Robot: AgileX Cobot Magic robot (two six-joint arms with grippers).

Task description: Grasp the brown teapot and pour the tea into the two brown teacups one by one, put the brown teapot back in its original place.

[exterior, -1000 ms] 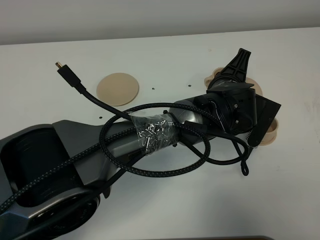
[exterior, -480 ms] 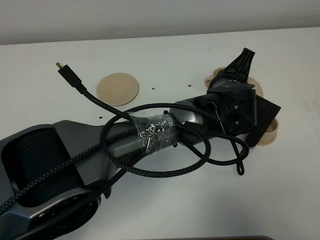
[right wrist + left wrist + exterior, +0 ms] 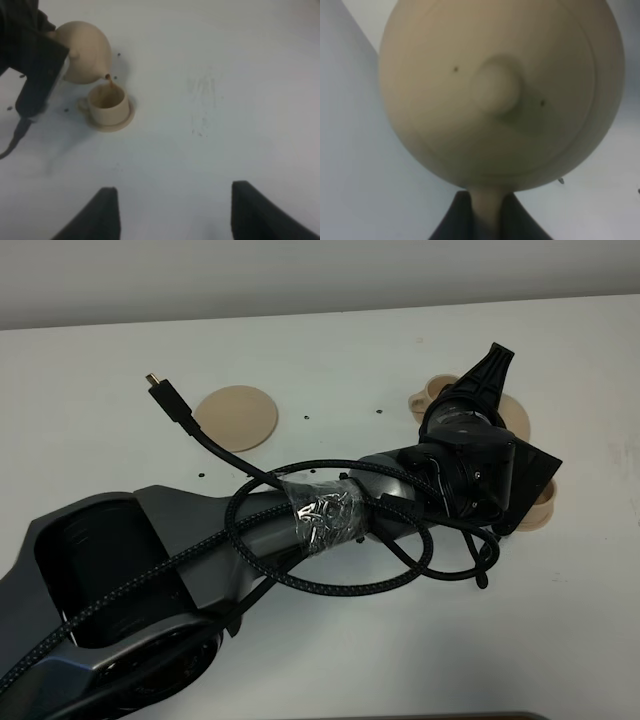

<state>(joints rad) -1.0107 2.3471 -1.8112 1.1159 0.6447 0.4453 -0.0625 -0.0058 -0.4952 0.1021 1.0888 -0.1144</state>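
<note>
The brown teapot fills the left wrist view, lid knob facing the camera. My left gripper is shut on its loop handle. In the right wrist view the teapot hangs tilted, and a thin stream of tea runs from its spout into a brown teacup on its small saucer. From above, my left arm covers most of the teapot and of that teacup; the second teacup stands beside the wrist. The teapot's original place, a flat tan disc, lies bare. My right gripper is open and holds nothing.
A loose black cable loops off the left arm, and its plug end hangs above the table near the disc. The white table stretches to the right of the cup. A few small dark specks dot the tabletop.
The left arm has swung a little to the right and its wrist has turned further over the cups. The loose cable end has moved right, toward the disc.
</note>
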